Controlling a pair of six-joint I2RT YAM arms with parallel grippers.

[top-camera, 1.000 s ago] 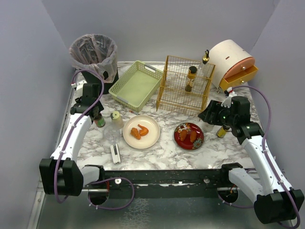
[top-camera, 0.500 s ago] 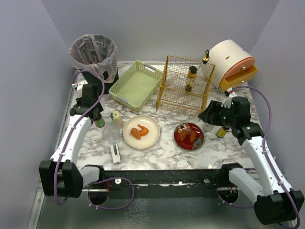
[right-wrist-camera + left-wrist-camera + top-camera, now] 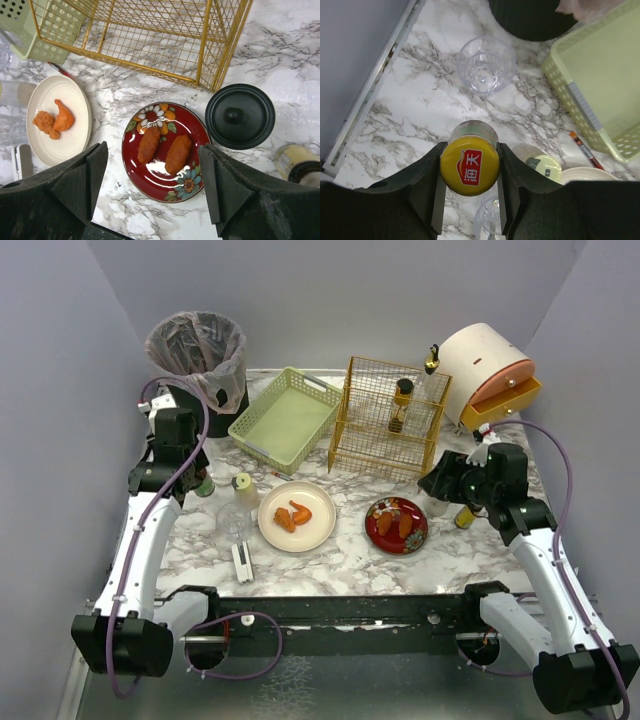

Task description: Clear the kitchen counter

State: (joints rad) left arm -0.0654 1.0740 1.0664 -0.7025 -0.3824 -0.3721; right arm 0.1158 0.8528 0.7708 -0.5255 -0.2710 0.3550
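**Desk clearance: jar gripped on the left, right gripper staged over the red plate**

**Top external view.** The desk (image 3: 340, 552), the marble kitchen counter to be cleared, carries most of its load: a white plate (image 3: 297, 517) with food, a red plate (image 3: 397, 525), glasses and small bottles. The left gripper (image 3: 193, 478) sits at the desk's left edge, near the bin (image 3: 196, 348) and the green tray (image 3: 285, 420). The right gripper (image 3: 437, 482) hovers just right of the red plate, in front of the wire rack (image 3: 388, 418). We judge the task to be at an early stage.

**Left wrist view.** The left gripper's fingers (image 3: 432, 175) press on both sides of a yellow-capped jar (image 3: 469, 166), so it is closed on the jar. The jar's base is off the desk. An empty glass (image 3: 486, 65) stands beyond it, apart, and a pale-capped bottle (image 3: 542, 162) stands just beside it. We judge the step in hand to be removal of this jar. The next move calls for a carry to a receptacle. We cannot tell from these views which receptacle.

**Right wrist view.** The right gripper's jaws stand wide apart and hold nothing, above the red plate with its two fried pieces. A black-capped jar stands just right of the plate. A grasp here calls for a descent onto the plate rim, clear of the jar.
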